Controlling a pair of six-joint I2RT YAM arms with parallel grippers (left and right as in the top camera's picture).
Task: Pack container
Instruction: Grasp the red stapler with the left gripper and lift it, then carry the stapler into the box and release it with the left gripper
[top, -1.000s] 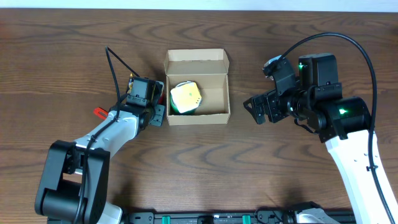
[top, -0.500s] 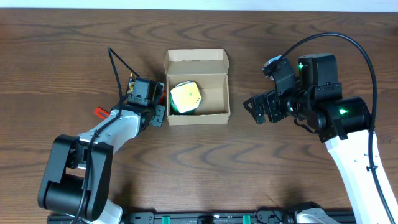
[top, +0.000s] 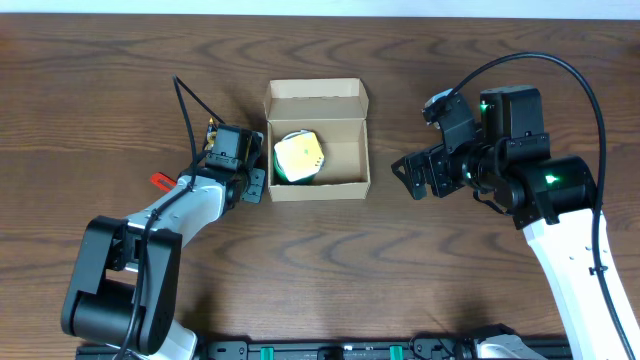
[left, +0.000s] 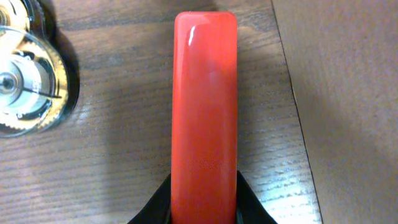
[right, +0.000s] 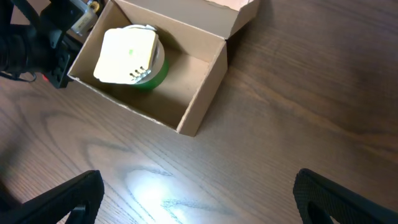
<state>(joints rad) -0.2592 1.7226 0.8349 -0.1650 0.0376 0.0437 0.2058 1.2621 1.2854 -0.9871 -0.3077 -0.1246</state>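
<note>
First, overhead: the box (top: 318, 192) stands open at mid tabletop (top: 320, 270), long axis left to right, with a green and white item (top: 298, 158) in its left half. The left fingers (top: 255, 186) lie just beside its left wall. The right fingers (top: 400, 165) stand well apart to its right, so the left arm is nearer.

Next, left wrist: the fingers appear closed on a red handle (left: 205, 112).

Last, right wrist: the fingers are spread wide and empty. The box lies ahead and left.
</note>
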